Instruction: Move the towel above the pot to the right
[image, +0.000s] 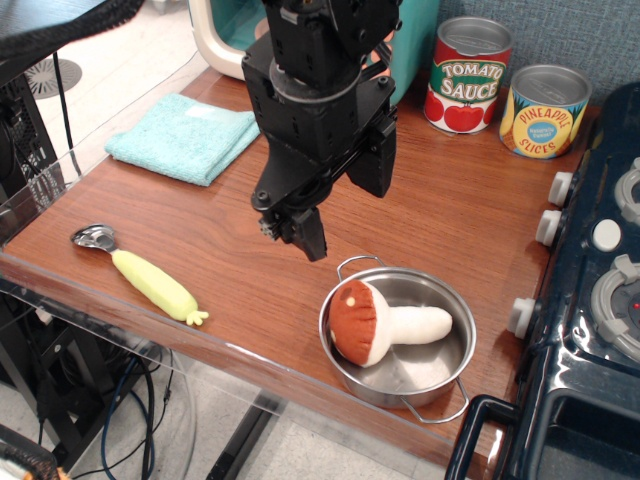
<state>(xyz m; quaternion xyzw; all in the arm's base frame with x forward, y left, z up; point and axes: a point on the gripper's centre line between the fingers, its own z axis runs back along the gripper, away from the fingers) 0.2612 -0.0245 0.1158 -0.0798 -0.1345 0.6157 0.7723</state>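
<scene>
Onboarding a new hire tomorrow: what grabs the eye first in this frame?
The black gripper hangs mid-frame over the wooden counter. Front right, a plush mushroom lies inside the steel pot. The teal towel sits folded at back left; two printed cans stand at back right.

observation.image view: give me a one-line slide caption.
Gripper hangs over the wooden table, between the teal towel and the pot holding a toy mushroom.
</scene>
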